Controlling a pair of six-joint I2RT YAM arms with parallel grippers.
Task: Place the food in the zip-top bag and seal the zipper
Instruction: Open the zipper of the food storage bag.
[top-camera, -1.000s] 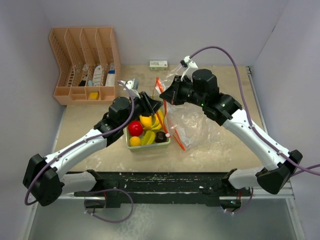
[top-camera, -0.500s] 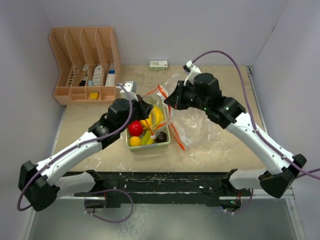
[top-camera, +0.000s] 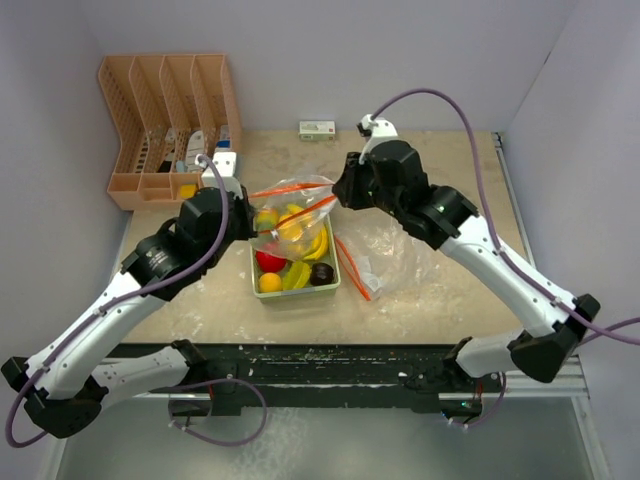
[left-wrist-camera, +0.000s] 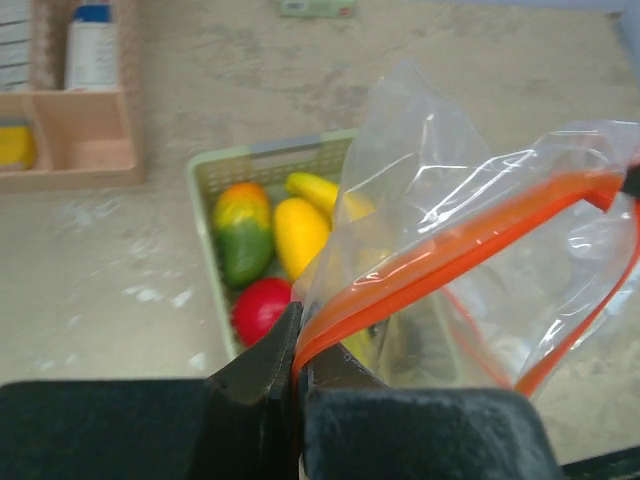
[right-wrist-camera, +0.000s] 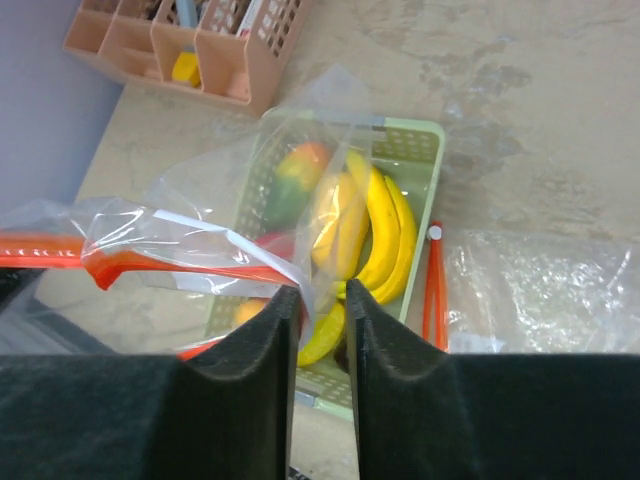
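Observation:
The zip-top bag (top-camera: 300, 207) hangs stretched above the pale green tray (top-camera: 298, 296), between my two grippers. My left gripper (top-camera: 248, 213) is shut on the left end of the orange-red zipper (left-wrist-camera: 450, 260), jaws pinched on the strip (left-wrist-camera: 297, 335). My right gripper (top-camera: 338, 192) is at the bag's right end. Its jaws (right-wrist-camera: 322, 295) stand a narrow gap apart, with the film and strip end against the left finger (right-wrist-camera: 270, 330). The food lies in the tray: bananas (right-wrist-camera: 385, 230), red apple (left-wrist-camera: 262, 308), yellow mango (left-wrist-camera: 298, 232), green-red mango (left-wrist-camera: 243, 240), orange (top-camera: 270, 283), dark purple fruit (top-camera: 321, 274).
A second clear bag (top-camera: 390, 250) with an orange strip (top-camera: 352, 268) lies on the table right of the tray. An orange desk organizer (top-camera: 170, 125) stands at the back left. A small box (top-camera: 317, 129) sits against the back wall. Walls close in both sides.
My left gripper has pulled back to the left with the zipper end, stretching the bag's mouth across the tray. The right gripper has shifted slightly to the right.

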